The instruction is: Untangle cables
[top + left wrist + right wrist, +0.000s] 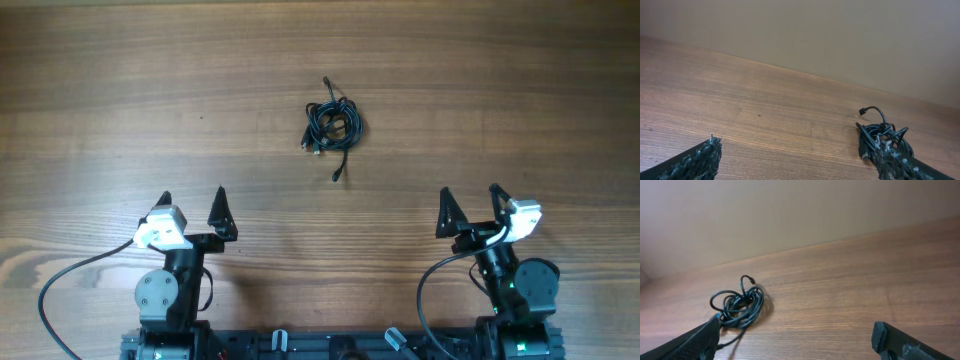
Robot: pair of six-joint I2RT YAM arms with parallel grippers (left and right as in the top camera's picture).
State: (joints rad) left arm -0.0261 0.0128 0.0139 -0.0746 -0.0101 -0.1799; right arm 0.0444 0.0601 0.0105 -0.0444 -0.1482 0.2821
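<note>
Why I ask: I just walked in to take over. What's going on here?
Nothing is being handled yet. A tangled bunch of cables lies on the table, untouched. The left claw and right claw are both open and empty, near their bases, well short of the cables.

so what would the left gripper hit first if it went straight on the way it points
Way looks free: the left gripper faces bare table, with the cables off to its right. It would probably miss them.
</note>
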